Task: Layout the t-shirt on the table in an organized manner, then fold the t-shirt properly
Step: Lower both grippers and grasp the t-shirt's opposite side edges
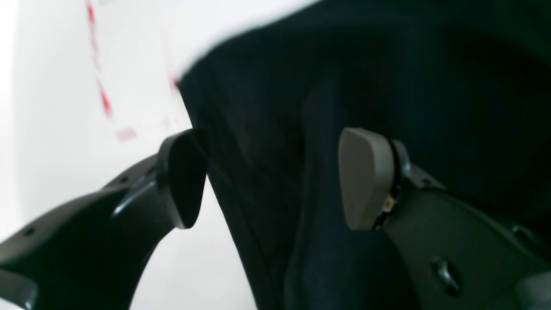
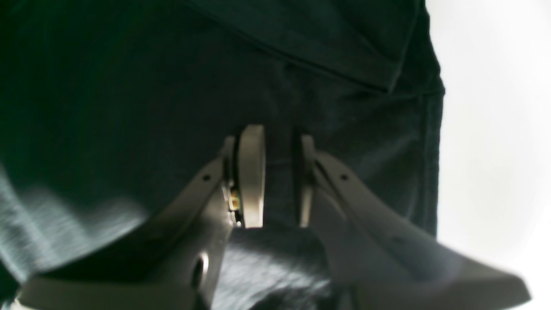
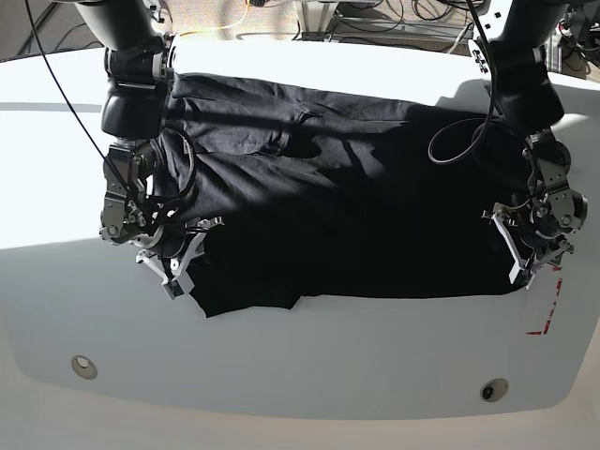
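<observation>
Black cloth covers most of the white desk: the t-shirt lies spread across it, rumpled at the far edge. At one side edge the right hand has its fingers nearly closed, pinching a fold of shirt between them. At the opposite edge, by the red dashed mark, the left hand gapes wide, cloth hanging between its fingers but not gripped.

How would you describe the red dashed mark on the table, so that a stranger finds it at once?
Start from the white table and the black t-shirt spread across it. Go to the shirt's edge by the left gripper, on the base view's right. Just beyond it lies the red dashed mark, the only coloured line on the table; the two metal discs are round and grey.
</observation>
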Motion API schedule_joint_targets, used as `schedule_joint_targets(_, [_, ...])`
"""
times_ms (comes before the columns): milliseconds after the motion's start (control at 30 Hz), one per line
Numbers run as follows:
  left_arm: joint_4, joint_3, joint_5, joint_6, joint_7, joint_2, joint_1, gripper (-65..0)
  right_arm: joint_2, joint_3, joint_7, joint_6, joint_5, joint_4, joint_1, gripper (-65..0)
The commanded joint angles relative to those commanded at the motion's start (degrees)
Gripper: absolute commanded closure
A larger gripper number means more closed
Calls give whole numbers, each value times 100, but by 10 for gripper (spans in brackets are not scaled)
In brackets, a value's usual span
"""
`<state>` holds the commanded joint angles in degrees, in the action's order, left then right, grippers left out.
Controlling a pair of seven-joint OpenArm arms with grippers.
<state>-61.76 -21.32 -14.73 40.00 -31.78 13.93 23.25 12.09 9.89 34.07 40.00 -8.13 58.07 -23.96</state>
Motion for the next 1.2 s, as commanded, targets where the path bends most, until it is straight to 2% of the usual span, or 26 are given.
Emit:
schedule_joint_targets(233, [985,281,0,0,510,141,360,-446,26,0,-976,0,536,-1415,-325,-117])
schedule_joint_targets(467, [1565,897,0,-497,1011,132,651,-446,264,0,-1969,0,607,-2567,-633,-117])
schedule_joint_targets(633, [2110,1310,9,-690,1415,132,905,-446,316,9,-2277,0,615,-2708,-747,-117])
schedule_joint_targets(733, [2356,1345,9,-699,1574,123,1064,-446,413,9,-2365,0,607,-2708,-774,-117])
schedule_joint_targets(933, [2286,1345,18,-673,1591,105,1248,-446,492,9,-2198,0,580,-2365,-949,-117])
schedule_joint_targets(1100, [1468,1345,26,-664,1415,105,993,-446,492,26,-1327,0,563,-1275,-809,-117])
schedule_joint_targets(1200, [633,1319,35,-664,1125,105,668,-446,492,35,-668,0,519,-79,-431,-117])
